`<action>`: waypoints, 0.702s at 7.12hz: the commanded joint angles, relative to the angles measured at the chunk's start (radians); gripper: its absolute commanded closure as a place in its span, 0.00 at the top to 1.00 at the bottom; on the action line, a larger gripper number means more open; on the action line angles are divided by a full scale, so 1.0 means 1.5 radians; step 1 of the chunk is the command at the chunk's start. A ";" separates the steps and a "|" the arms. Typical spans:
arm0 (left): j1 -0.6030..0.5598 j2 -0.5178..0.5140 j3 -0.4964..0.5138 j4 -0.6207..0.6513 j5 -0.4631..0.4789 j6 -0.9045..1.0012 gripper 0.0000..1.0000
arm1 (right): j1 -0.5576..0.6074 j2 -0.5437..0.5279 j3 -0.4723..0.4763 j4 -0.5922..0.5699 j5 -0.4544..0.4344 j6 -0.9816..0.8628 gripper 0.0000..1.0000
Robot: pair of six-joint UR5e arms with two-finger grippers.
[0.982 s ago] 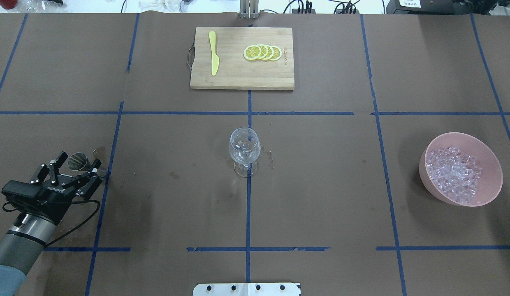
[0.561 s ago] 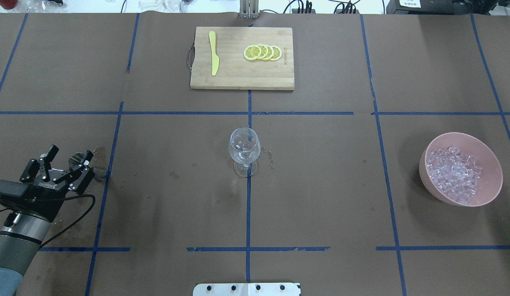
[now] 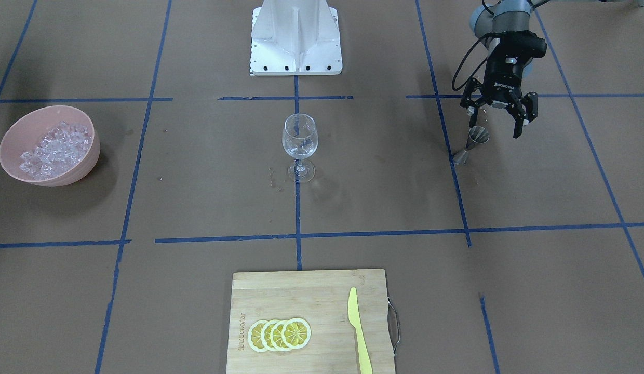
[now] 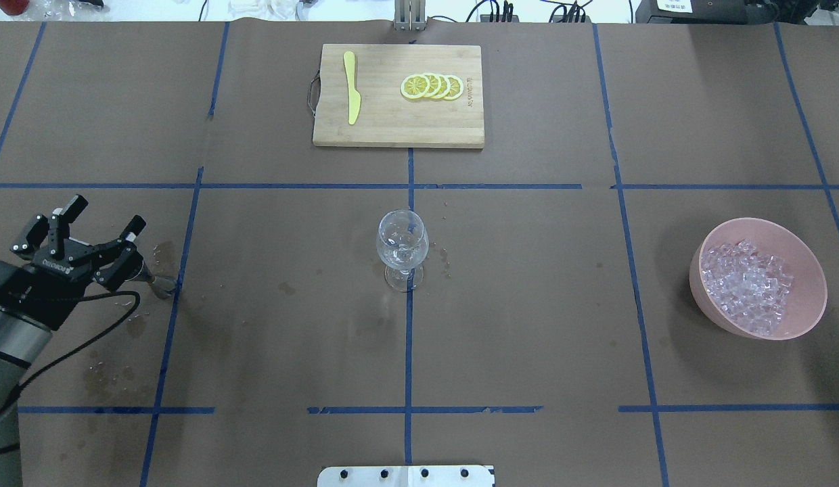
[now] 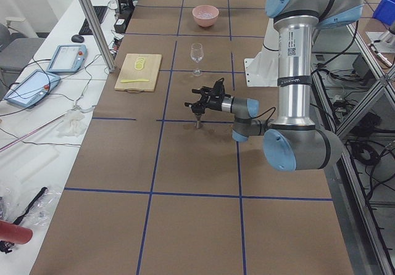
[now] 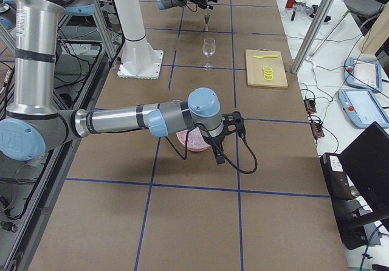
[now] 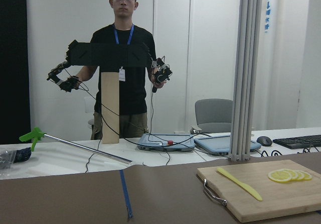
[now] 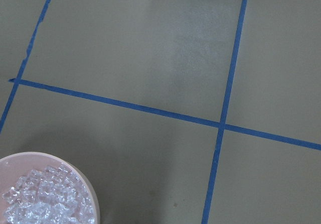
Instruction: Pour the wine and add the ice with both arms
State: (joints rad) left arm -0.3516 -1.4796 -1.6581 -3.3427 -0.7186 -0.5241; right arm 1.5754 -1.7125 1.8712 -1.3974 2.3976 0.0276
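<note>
Here, left tool point(image 3: 494, 117) splayed wide, empty, just above the metal jigger point(image 3: 472, 141); right tool's point(image 6: 219, 149) gap wide.

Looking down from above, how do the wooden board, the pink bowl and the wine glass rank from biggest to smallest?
1. Wooden board
2. Pink bowl
3. Wine glass

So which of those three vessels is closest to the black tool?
The small metal jigger, just below the open left tool; the glass stands mid-table and the pink bowl at the opposite end.
</note>
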 commanded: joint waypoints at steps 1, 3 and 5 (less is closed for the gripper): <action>-0.227 -0.011 -0.010 0.154 -0.353 0.008 0.99 | 0.000 0.001 -0.001 0.000 0.000 0.000 1.00; -0.444 -0.048 -0.024 0.322 -0.619 0.096 0.99 | 0.000 0.000 -0.001 0.000 0.000 0.000 1.00; -0.577 -0.090 -0.025 0.512 -0.715 0.270 1.00 | 0.000 0.000 -0.001 0.000 0.000 0.000 1.00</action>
State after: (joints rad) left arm -1.0790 -1.5723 -1.6935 -2.7498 -1.6861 -0.2947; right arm 1.5755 -1.7117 1.8699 -1.3974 2.3976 0.0276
